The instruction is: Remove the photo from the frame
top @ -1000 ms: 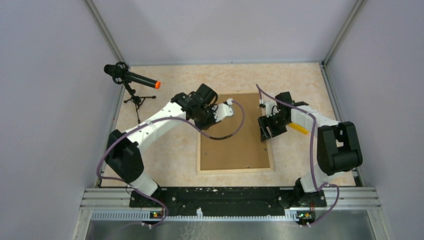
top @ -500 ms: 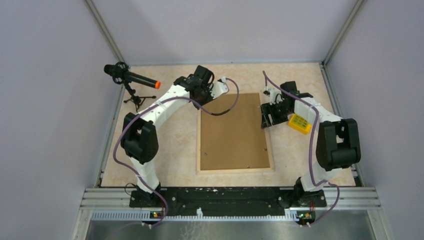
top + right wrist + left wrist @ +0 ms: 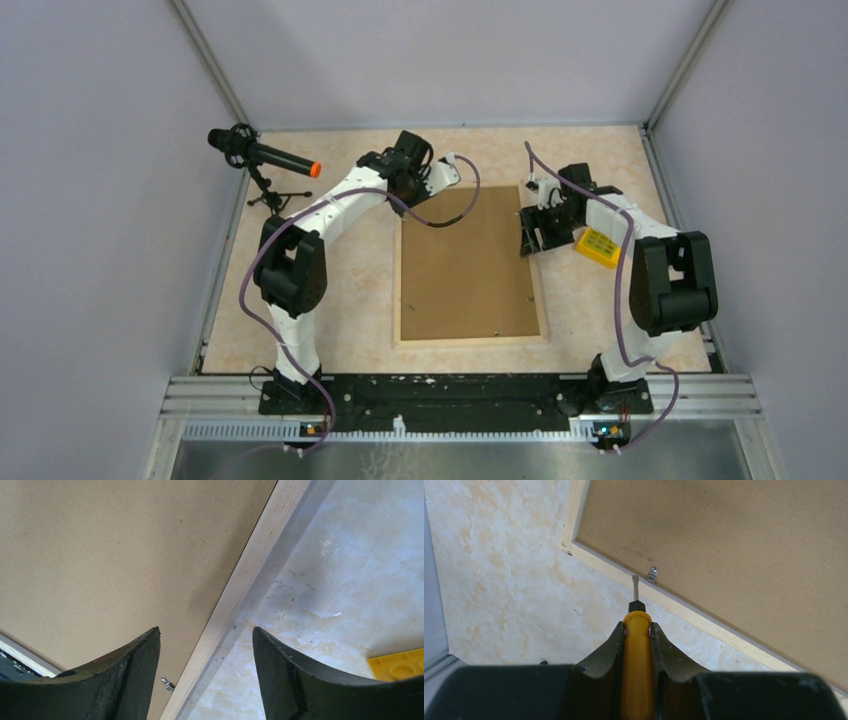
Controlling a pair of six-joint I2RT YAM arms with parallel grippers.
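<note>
The left gripper (image 3: 637,627) is closed narrowly on the yellow handle of a screwdriver (image 3: 637,670), its jaws pressed to either side of the handle; the blade points ahead, and its tip sits over the pale wood edge of the frame (image 3: 684,611), just short of a small metal clip (image 3: 652,574) that lies on the backing board (image 3: 734,555); whether the tip touches the wood I cannot tell. The right gripper (image 3: 206,632) stands partly open and holds nothing; it hangs over the frame's right edge, with a yellow block (image 3: 397,664) on the table (image 3: 499,580) just beside it. A second ago the left arm was over the upper-left part of the board; it has since moved farther up, near the board's far-left corner, and lined the blade up with the clip, while the right arm has barely shifted. That suggests the work is at the stage of turning back the retaining clips; the frame lies face down in the middle of the table, and the photo is out of sight, presumably under the board.
</note>
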